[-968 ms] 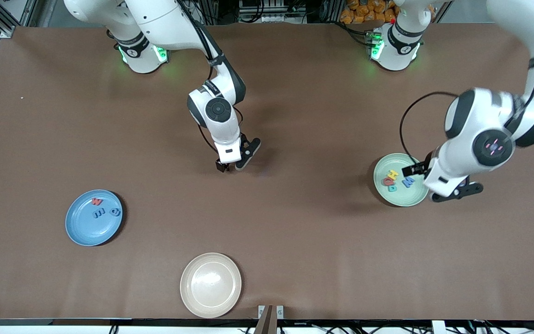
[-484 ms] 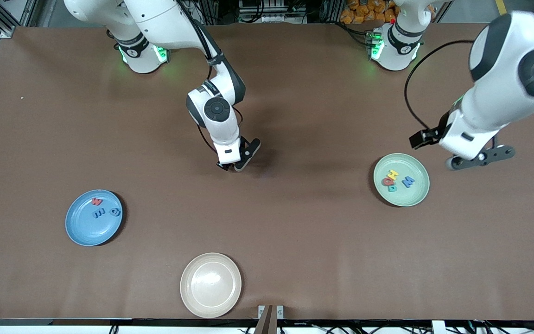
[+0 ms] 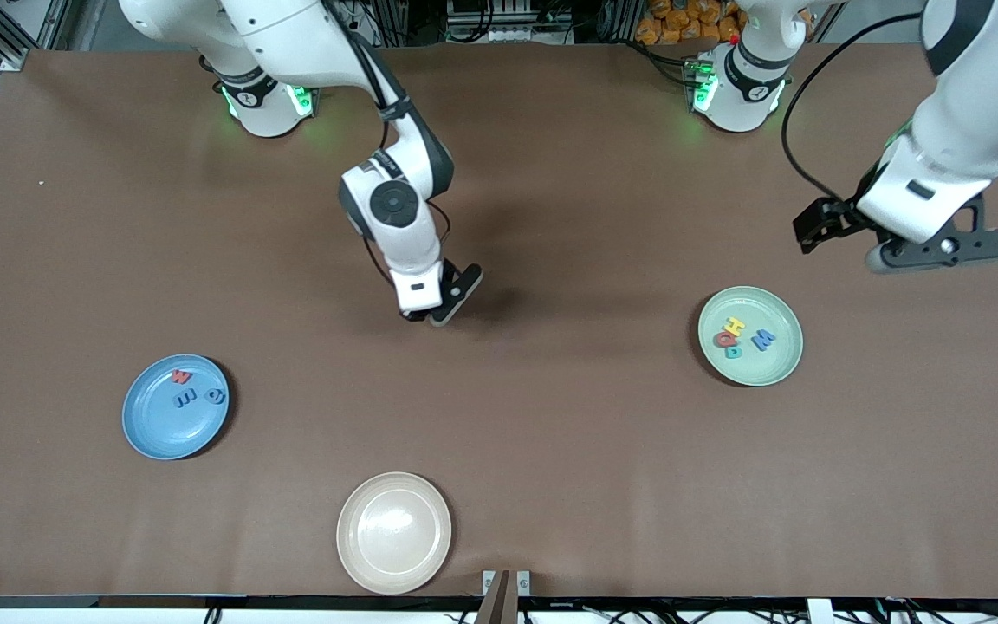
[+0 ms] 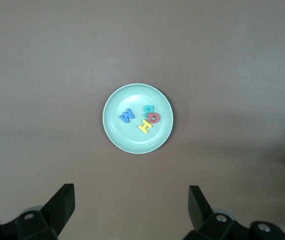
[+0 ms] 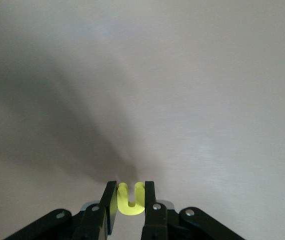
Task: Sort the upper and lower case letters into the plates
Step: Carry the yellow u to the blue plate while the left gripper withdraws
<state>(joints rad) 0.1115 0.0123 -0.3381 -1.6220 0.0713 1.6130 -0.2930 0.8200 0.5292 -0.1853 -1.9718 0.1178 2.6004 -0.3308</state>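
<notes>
My right gripper (image 5: pixel 130 188) is shut on a small yellow letter (image 5: pixel 131 201) shaped like a u, low over the middle of the table; in the front view this gripper (image 3: pixel 419 315) hides the letter. The blue plate (image 3: pixel 139 429) toward the right arm's end holds a red letter (image 3: pixel 180 377) and two blue ones (image 3: pixel 184 399). The mint green plate (image 3: pixel 767 368) toward the left arm's end holds several letters: yellow (image 4: pixel 144 126), red (image 4: pixel 154 118), teal (image 4: pixel 148 108) and blue (image 4: pixel 126 116). My left gripper (image 3: pixel 815 227) hangs open and empty, high beside that plate (image 4: pixel 138 145).
A cream-beige plate (image 3: pixel 393 532) lies empty near the table's front edge. The brown table (image 3: pixel 551 416) spreads wide between the plates. The two arm bases stand along the table's back edge.
The right gripper has shut on the yellow letter and shifted slightly. The left arm has risen off the mint plate.
</notes>
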